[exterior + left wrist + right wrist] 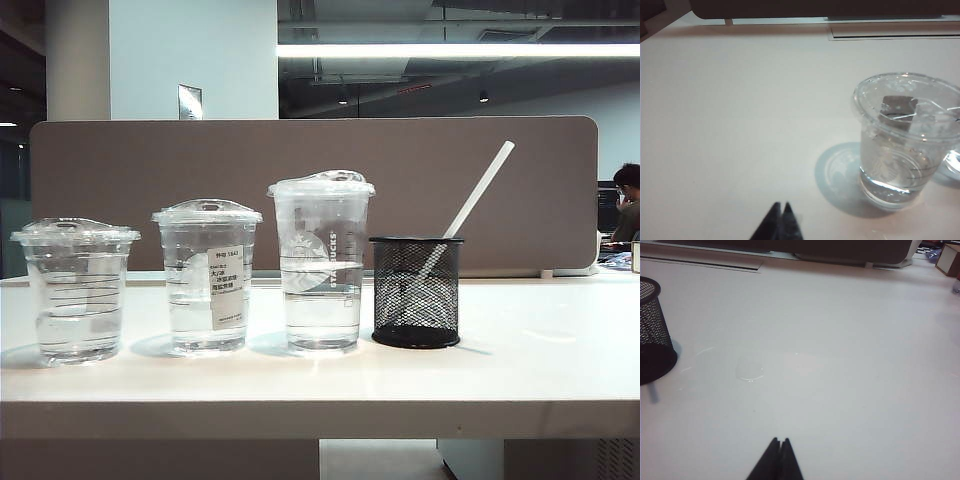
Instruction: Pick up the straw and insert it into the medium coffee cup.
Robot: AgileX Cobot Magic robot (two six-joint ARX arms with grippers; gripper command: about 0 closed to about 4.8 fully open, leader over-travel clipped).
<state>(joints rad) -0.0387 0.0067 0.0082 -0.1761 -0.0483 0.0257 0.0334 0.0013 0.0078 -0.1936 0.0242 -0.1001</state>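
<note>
The white straw (480, 190) leans to the right in a black mesh holder (416, 290), its slanted tip up. The medium coffee cup (208, 275), clear with a domed lid and a white label, stands second from the left and holds water. Neither gripper shows in the exterior view. My left gripper (781, 205) is shut and empty over bare table, near a clear lidded cup (905, 140). My right gripper (780, 440) is also shut and empty, well to the side of the mesh holder (652, 335). No straw shows in either wrist view.
A shorter lined cup (76, 290) stands far left and a taller logo cup (321, 265) stands between the medium cup and the holder. A brown partition (300, 160) runs behind the white table (540, 360). A faint wet ring (750, 370) marks the tabletop.
</note>
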